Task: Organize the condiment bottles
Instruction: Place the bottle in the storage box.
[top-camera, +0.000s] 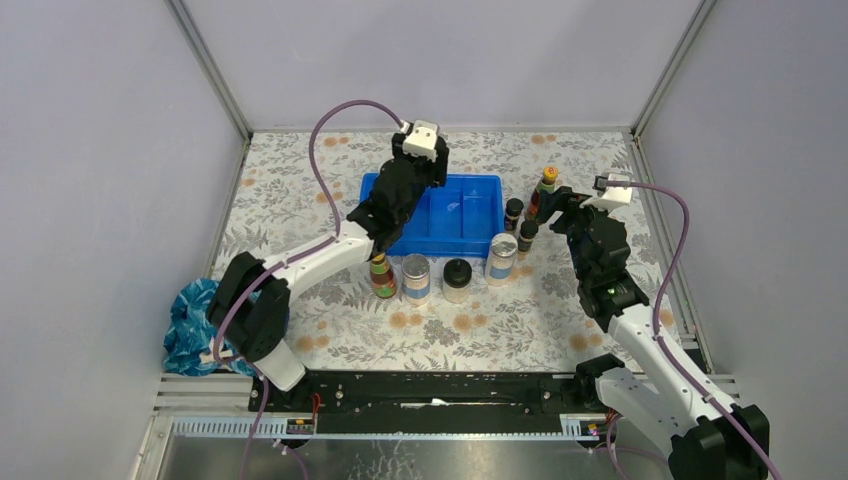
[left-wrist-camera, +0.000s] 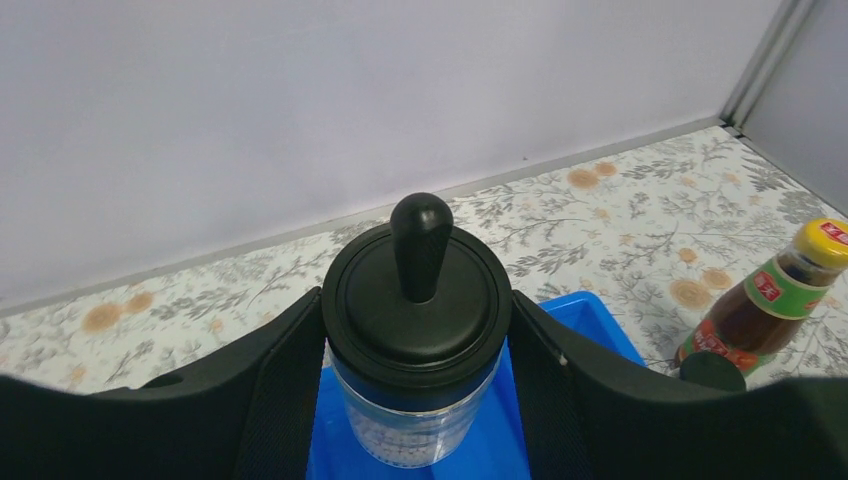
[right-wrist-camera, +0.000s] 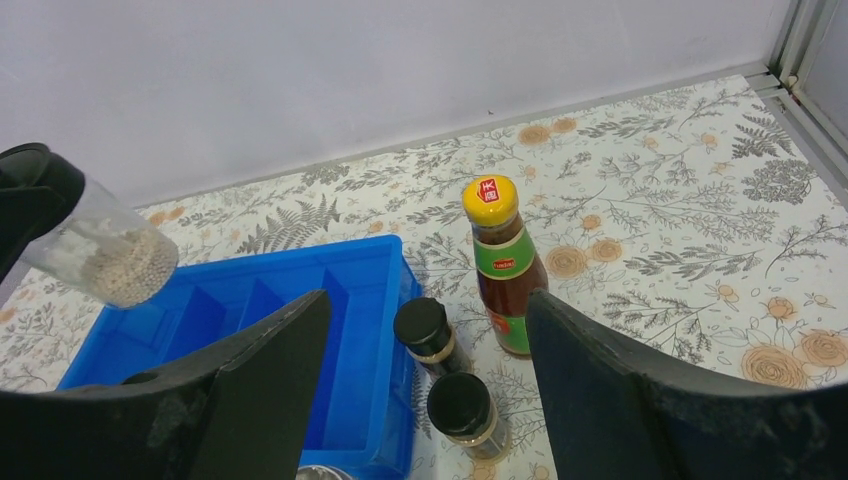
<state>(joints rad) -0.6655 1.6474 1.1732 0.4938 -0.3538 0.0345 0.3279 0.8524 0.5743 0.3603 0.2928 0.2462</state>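
I count two yellow-cap bottles (top-camera: 381, 277), two silver-lid jars (top-camera: 415, 280), two tiny black-cap bottles (top-camera: 514, 212) and two black-dome jars (top-camera: 457, 280), one inside the left claw (left-wrist-camera: 418, 392). There is one blue tray (top-camera: 480, 181).

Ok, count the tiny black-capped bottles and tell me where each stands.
2. Both stand on the table, right of the tray: the far bottle beside the sauce bottle, the near bottle just in front of it. More may be hidden.

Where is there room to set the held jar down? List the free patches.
The tray under the jar looks bare. Open table lies left of it, and more before the row of four bottles. Crowded: the tray's front edge, and its right side, where three bottles stand at the right gripper.
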